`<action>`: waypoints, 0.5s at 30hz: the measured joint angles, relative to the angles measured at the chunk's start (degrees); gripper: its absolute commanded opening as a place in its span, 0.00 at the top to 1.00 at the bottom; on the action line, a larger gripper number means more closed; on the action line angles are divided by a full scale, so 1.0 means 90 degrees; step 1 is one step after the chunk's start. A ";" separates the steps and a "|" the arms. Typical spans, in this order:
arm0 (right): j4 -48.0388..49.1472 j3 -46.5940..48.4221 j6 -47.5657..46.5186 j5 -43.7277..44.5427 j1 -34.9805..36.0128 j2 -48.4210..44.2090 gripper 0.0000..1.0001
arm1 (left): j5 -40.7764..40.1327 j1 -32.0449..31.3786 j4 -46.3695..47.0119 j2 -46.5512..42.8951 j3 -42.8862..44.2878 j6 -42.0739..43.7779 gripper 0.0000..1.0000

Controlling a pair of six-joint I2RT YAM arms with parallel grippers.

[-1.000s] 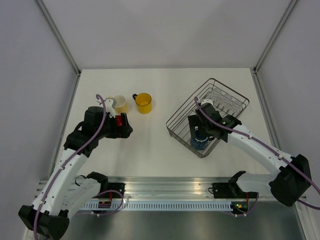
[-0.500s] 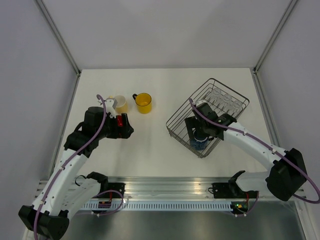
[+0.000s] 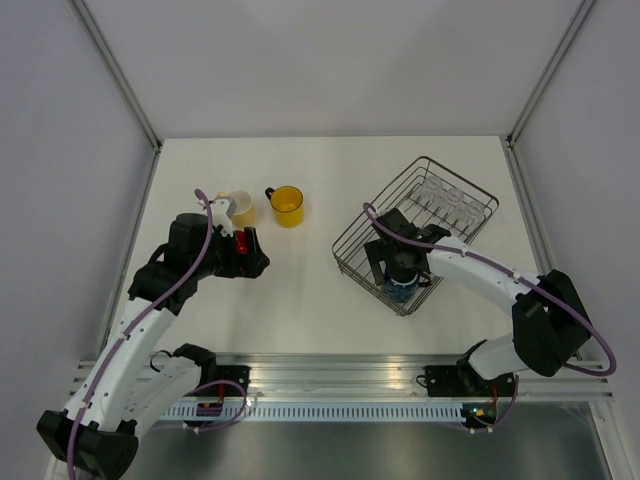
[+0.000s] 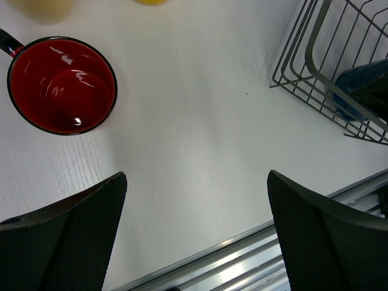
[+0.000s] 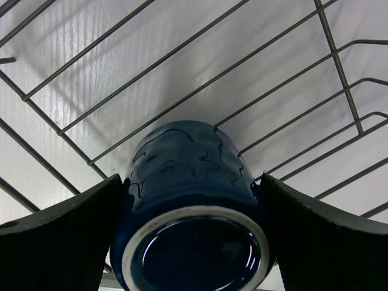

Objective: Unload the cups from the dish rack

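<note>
Left fingers [image 4: 66, 236] spread wide, gripping nothing, hovering over the white table [image 4: 200, 121]. Just ahead of the left-hand fingertip: a red mug [image 4: 63, 85], upright on the table, mouth up, glossy inside, dark rim, stub of dark handle pointing away from the finger gap. Past the red mug, cut off at the far edge of the wrist view, slivers of a pale yellow mug [image 3: 240, 207] and a bright yellow mug [image 3: 287, 205]. From above, both upright on the table, side by side, beyond the fingertips. Well ahead of the right-hand finger: a corner of the dark wire dish rack [image 3: 365, 225], with a patch of blue behind the wires. Behind both fingers, toward the wrist, a strip of metal rail [image 4: 242, 260] along the table's near edge.

Right fingers [image 5: 60, 242] down inside the rack, likewise as wide apart as can be, one on each side of a dark blue mug [image 5: 194, 176]. Mug squarely between them on the rack's wire floor, in the near corner, its pale-ringed round end turned toward the wrist camera, thin wavy dark lines running across the glaze. Impossible to tell whether either finger touches the glaze; no squeeze to be seen. Beyond the fingertips, bare wires with the white table showing through. Further past the fingertips, at the rack's far end: clear glass tumblers [image 3: 445, 200] in a row, too small to make out in detail.
</note>
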 measured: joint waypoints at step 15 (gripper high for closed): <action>0.0046 0.0000 0.0027 0.0085 0.0066 0.0100 0.62 | 0.0029 0.0000 0.0134 -0.0002 -0.0019 0.0002 0.00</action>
